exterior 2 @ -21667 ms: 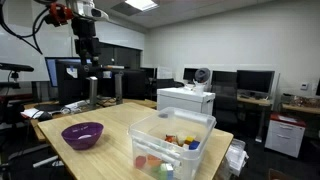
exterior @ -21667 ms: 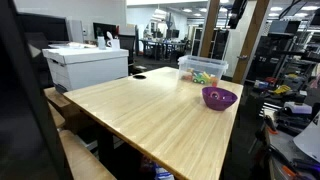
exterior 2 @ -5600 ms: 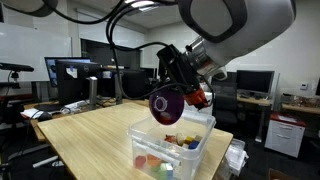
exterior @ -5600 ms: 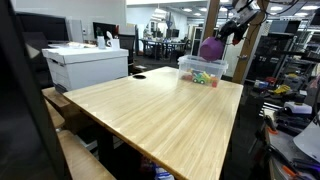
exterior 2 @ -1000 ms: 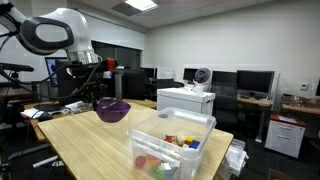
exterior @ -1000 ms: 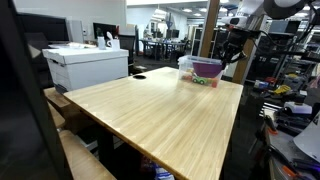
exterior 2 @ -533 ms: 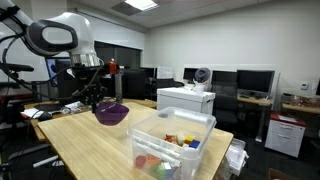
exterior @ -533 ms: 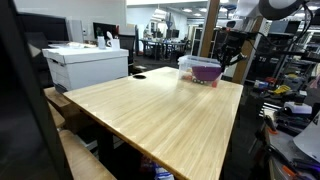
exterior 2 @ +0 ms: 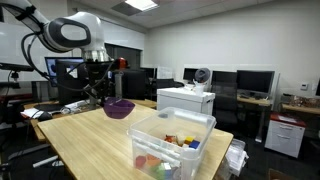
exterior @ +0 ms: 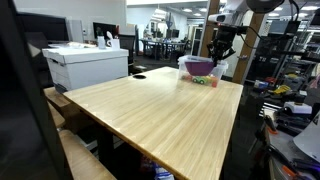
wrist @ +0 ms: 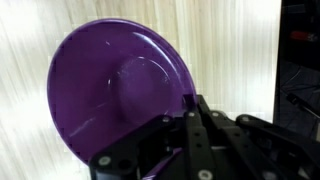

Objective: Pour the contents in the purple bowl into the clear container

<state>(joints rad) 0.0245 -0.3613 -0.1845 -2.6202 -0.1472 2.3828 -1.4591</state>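
Note:
The purple bowl (wrist: 115,90) is held upright by its rim in my gripper (wrist: 189,106), which is shut on it. Its inside looks empty in the wrist view. In both exterior views the bowl (exterior: 201,68) (exterior 2: 119,107) hangs just above the wooden table (exterior 2: 85,145), with the gripper (exterior: 213,60) (exterior 2: 106,97) reaching down onto its edge. The clear container (exterior 2: 171,139) stands at the table's corner, beside the bowl and apart from it, with the contents (exterior 2: 181,141) lying inside as small colourful pieces. In an exterior view the container (exterior: 190,64) is partly hidden behind the bowl.
A big white box (exterior: 88,64) (exterior 2: 186,100) stands beside the table (exterior: 150,115). A dark round cable hole is in the table top near the box. Office desks, monitors and chairs surround the table.
The bowl has been lifted off the table and carried toward the container, and the arm's wrist has swung round above it. The gripper has closed on the rim.

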